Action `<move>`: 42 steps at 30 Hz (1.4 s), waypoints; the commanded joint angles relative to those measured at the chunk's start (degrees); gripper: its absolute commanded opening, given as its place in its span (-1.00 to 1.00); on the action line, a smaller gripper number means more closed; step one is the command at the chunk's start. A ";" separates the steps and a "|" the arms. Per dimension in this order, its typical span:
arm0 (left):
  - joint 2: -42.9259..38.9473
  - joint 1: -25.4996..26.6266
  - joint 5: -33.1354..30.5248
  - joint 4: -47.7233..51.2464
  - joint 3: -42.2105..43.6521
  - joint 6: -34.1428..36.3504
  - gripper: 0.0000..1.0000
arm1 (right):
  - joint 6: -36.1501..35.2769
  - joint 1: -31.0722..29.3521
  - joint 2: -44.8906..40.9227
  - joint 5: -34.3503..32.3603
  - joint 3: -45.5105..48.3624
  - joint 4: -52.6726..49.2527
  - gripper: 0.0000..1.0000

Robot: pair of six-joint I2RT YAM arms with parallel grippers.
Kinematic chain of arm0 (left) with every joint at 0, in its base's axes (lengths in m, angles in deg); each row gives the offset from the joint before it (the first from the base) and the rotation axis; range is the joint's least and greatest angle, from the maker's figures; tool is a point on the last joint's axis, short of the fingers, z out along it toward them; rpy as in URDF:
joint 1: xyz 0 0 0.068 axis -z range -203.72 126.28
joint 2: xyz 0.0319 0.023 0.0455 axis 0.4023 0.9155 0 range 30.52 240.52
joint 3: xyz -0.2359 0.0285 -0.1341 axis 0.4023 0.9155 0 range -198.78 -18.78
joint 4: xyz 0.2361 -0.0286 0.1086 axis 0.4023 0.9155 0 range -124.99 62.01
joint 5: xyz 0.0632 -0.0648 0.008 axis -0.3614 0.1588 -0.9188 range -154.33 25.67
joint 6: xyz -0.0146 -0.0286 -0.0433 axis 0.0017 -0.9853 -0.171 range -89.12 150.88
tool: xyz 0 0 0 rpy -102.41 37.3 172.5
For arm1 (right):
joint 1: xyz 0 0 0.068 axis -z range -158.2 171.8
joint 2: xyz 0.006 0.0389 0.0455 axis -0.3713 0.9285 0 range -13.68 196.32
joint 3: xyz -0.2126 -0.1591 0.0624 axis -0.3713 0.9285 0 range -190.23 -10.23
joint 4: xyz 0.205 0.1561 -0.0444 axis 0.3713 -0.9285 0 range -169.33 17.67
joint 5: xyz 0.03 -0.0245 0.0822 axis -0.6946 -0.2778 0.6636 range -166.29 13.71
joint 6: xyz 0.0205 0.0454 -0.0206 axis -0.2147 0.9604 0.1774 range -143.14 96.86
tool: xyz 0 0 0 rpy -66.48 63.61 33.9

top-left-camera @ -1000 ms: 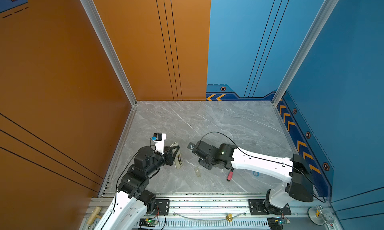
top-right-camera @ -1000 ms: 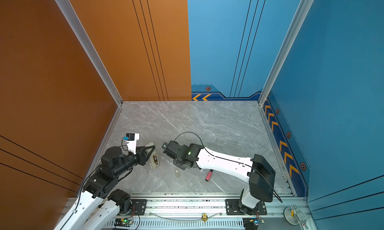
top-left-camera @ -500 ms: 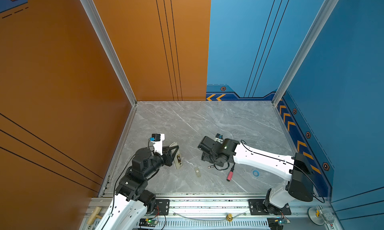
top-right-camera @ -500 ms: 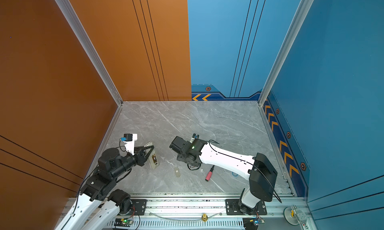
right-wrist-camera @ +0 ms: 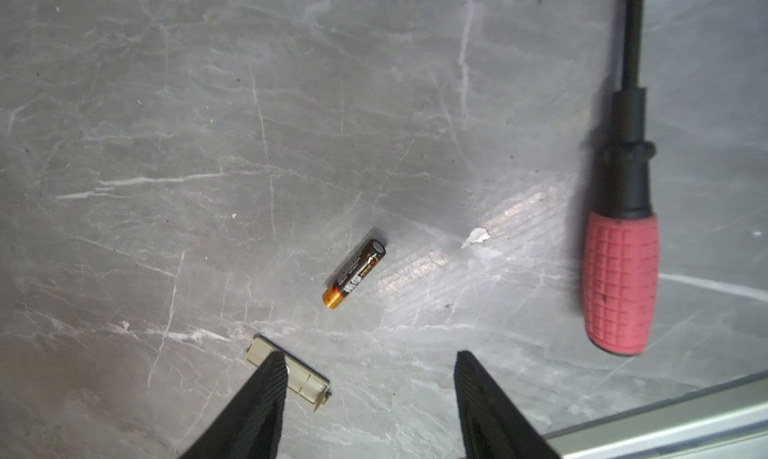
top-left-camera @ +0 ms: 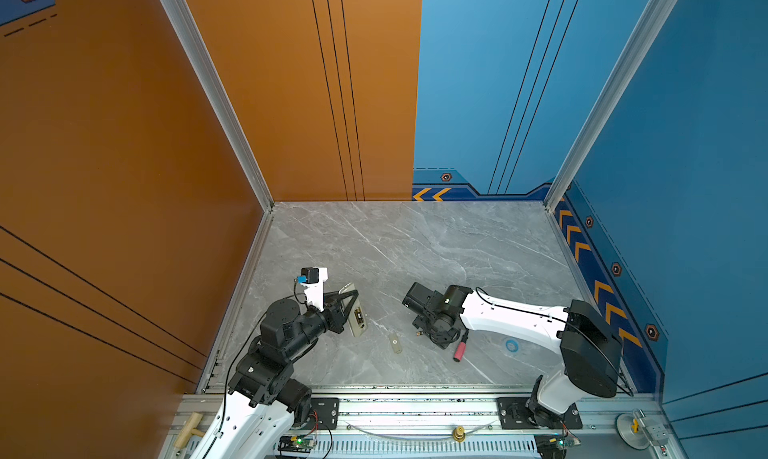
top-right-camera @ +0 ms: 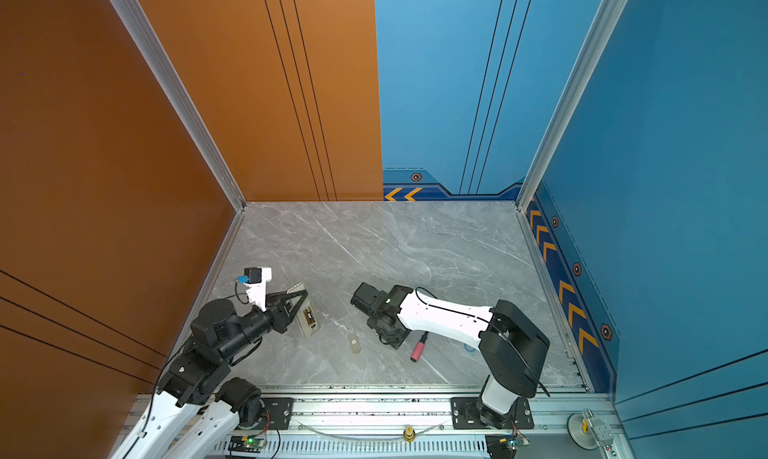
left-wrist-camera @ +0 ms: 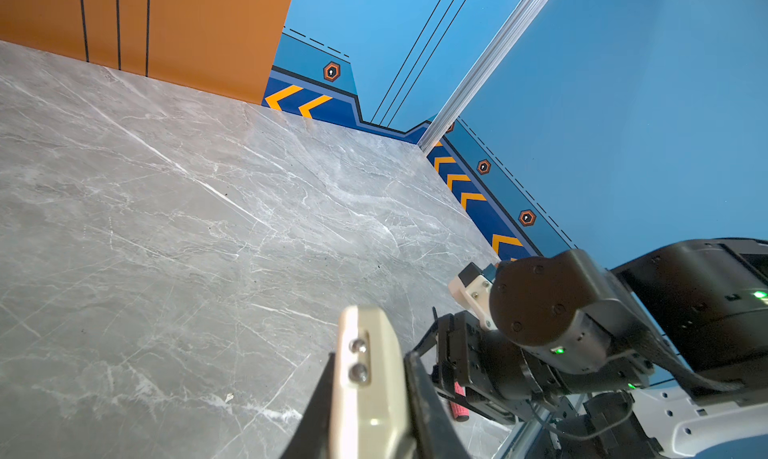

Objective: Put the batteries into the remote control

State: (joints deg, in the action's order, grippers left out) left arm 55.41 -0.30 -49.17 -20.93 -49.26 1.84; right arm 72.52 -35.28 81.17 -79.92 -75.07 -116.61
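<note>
On the left, the left end effector (top-left-camera: 347, 307) is closed tight on the remote control (top-left-camera: 354, 315). In both top views the remote sits between its two black fingers, with its greyish back facing up. The battery recess (top-right-camera: 308, 315) in that back is open, and something small and dark sits inside it, too small to make out. In the left wrist view the remote (left-wrist-camera: 368, 378) pokes out from between the fingers, and two small shiny dots show on its thin edge.

Next, on the grey tabletop (top-left-camera: 415, 245), a small beige cover piece (top-left-camera: 395, 343) lies between the two end effectors. In the right wrist view one black finger (right-wrist-camera: 266, 378) hides part of this piece (right-wrist-camera: 305, 382).

To the right, the right end effector (right-wrist-camera: 368, 378) points down at the tabletop. Its fingers stand apart and hold nothing. One battery (right-wrist-camera: 354, 273) lies flat on the tabletop just past the fingertips, in line with the gap between them and not touching them. It is dark with a gold end and a silver end. In a top view it shows as a tiny speck (top-left-camera: 418, 333) beside the black end effector body.

Farthest right, a screwdriver (right-wrist-camera: 621, 282) with a pink handle lies flat, off to the side of the right end effector.
</note>
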 commanded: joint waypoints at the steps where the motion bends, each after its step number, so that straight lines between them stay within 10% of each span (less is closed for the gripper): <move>1: -0.65 0.48 0.29 -2.51 0.84 -0.65 -1.00 | 0.55 0.93 2.01 0.77 0.26 1.46 0.22; 15: -0.89 0.35 -0.02 -2.80 1.66 -1.07 -1.00 | -2.24 2.68 8.54 3.46 -1.66 3.74 0.10; 30: -0.89 -0.11 0.11 -2.73 2.26 -1.47 -1.00 | -9.61 1.40 14.90 6.31 -4.69 -0.27 -0.46; 42: 0.08 -1.27 0.53 -2.73 2.13 -1.49 -1.00 | -29.77 4.25 14.19 6.03 -3.98 -7.63 -0.89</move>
State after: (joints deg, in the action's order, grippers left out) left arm 55.21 -0.87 -49.15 -21.72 -47.64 0.84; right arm 51.80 -32.16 93.76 -73.17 -80.18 -117.35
